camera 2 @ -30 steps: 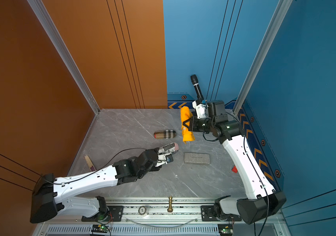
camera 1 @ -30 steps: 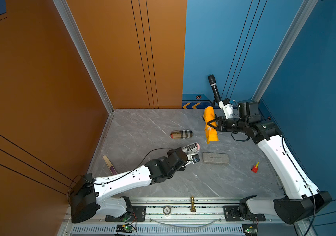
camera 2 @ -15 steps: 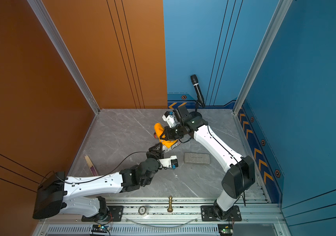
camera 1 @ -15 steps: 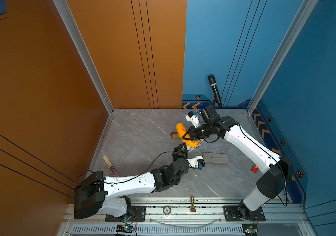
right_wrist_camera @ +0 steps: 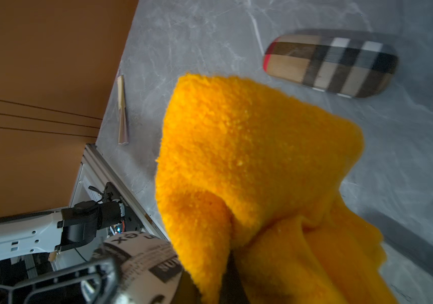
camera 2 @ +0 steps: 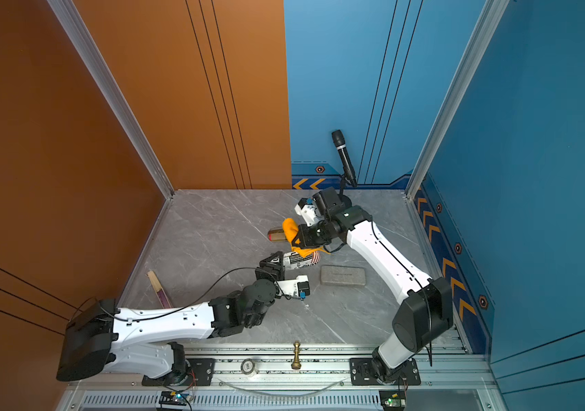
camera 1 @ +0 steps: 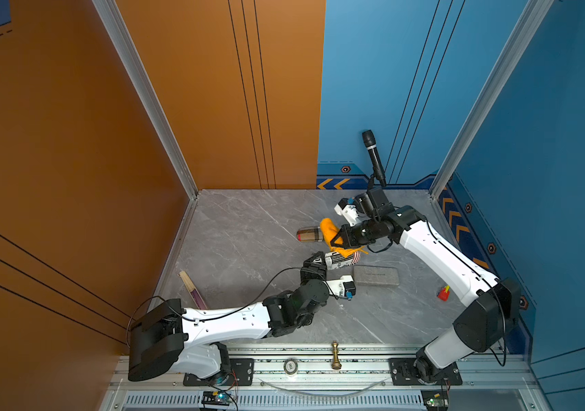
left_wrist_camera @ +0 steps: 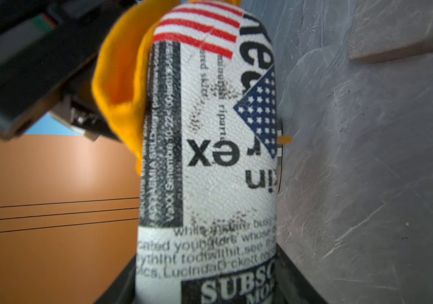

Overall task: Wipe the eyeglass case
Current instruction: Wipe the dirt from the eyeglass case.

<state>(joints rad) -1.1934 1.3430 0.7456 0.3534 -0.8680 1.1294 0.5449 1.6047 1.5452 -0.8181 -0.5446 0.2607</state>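
Observation:
The eyeglass case is white with newspaper print and a stars-and-stripes patch. My left gripper is shut on its near end and holds it well above the table's middle, as both top views show. The left wrist view shows the case running away from the left gripper. My right gripper is shut on a fluffy orange cloth. The cloth lies against the far end and one side of the case. It covers the middle and lower part of the right wrist view and hides that gripper's jaws.
A plaid case lies behind the cloth, and a grey case lies right of the held one. A microphone stands at the back wall. A red toy lies at the right, folded sticks at the left, a chess piece on the front rail.
The right arm swung in from the back right and brought the orange cloth onto the case. The left arm turned and lifted the case towards the cloth.

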